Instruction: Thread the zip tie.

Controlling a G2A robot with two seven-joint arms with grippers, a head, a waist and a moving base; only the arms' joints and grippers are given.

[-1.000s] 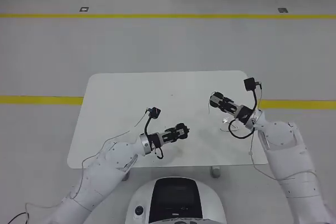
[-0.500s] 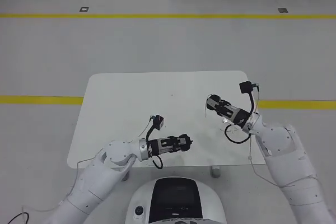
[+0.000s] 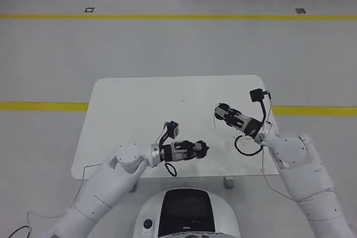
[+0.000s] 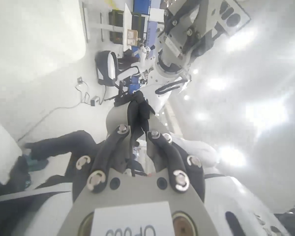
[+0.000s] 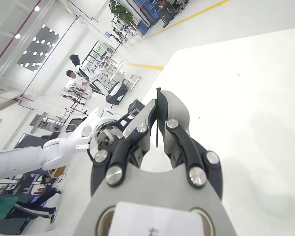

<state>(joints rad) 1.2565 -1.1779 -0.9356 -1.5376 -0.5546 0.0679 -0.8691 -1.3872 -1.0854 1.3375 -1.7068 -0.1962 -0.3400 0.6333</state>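
- Top view: both arms are over the white table (image 3: 137, 101). The left gripper (image 3: 200, 147) is near the table's front edge, around the middle. The right gripper (image 3: 219, 111) is farther back and toward the right side.
- The two grippers point roughly at each other and are near but apart, with bare tabletop between them.
- Right wrist view: the right gripper's fingers are clamped on the zip tie (image 5: 158, 114), a thin black ridged strip.
- The strip stands on edge between the pads. One end pokes past the fingertips and the other runs back toward the palm.
- The zip tie is off the table, held in the air above the white top.
- Left wrist view: the left gripper's fingers are drawn together at the tips, pinching a small black piece (image 4: 140, 106).
- The black piece sticks out a little beyond the fingertips. Its shape is irregular, and I cannot tell what it is.
- The right gripper shows farther off in this view, facing the left one.
- A yellow floor line (image 3: 35, 106) runs behind the table on both sides.
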